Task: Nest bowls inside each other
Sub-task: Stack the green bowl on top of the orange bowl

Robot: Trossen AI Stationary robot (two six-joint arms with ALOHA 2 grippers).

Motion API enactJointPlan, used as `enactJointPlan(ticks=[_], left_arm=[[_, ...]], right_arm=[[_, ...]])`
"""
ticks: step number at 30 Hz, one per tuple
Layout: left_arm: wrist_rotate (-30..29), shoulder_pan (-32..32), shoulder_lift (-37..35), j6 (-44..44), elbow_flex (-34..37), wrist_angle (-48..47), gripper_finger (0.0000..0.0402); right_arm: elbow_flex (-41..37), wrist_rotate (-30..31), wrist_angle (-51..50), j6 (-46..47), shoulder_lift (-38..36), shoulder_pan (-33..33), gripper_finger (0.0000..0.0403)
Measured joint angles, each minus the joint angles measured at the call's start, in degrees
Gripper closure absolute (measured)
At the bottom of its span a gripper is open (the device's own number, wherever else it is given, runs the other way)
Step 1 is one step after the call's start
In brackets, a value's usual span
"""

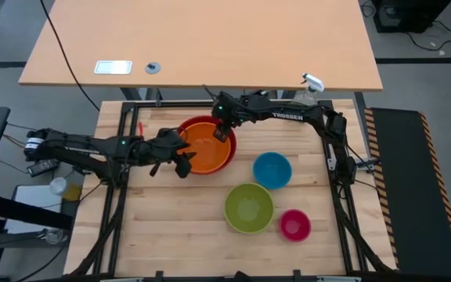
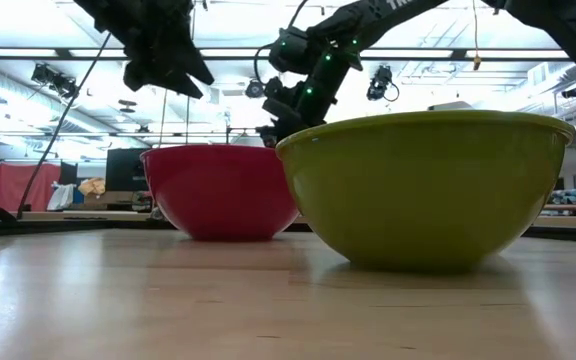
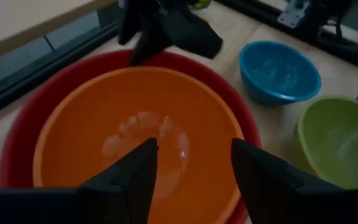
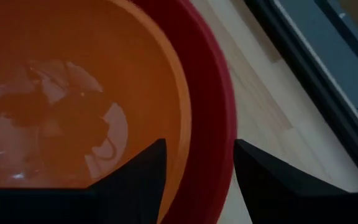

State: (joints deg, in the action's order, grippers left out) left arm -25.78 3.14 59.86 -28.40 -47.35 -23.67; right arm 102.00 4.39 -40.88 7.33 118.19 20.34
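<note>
High view: orange bowl sits nested in red bowl; green bowl, blue bowl, pink bowl apart on table. Right gripper jaws parted, astride nested rims, empty. Left gripper half open, empty. Bowls prob. light, stiff, slick; pinch rim wall.

- Bowls: five — red, orange, blue, green, pink.
- Arms: two.
- Spray bottle: one.
- Tables: two.
</note>
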Motion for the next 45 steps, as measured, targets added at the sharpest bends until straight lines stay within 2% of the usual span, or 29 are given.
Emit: enactJointPlan(ticks=[8,22,28,34,45], left_arm=[[1.71,1.00,-1.01,0.08,0.00,-0.81,0.0194],[3.11,2.72,-1.03,1.94,0.00,-0.14,0.0194],[3.15,3.60,-1.03,-0.03,0.00,-0.14,0.0194],[3.12,3.60,-1.03,-0.74,0.00,-0.12,0.0194],[2.69,3.43,-1.03,-0.51,0.00,1.64,0.0194]], right_arm=[[0.02,-2.89,-9.89,0.68,-5.49,-1.20,0.0210],[0.01,-10.61,-23.18,-4.84,-7.30,-15.26,0.0192],[-4.03,-11.24,-21.40,-5.59,-8.46,-19.54,0.0190],[-12.14,-11.81,-12.25,-6.24,-11.30,-22.72,0.0190],[-21.53,-11.52,-7.76,-6.00,-11.28,-23.12,0.0188]])
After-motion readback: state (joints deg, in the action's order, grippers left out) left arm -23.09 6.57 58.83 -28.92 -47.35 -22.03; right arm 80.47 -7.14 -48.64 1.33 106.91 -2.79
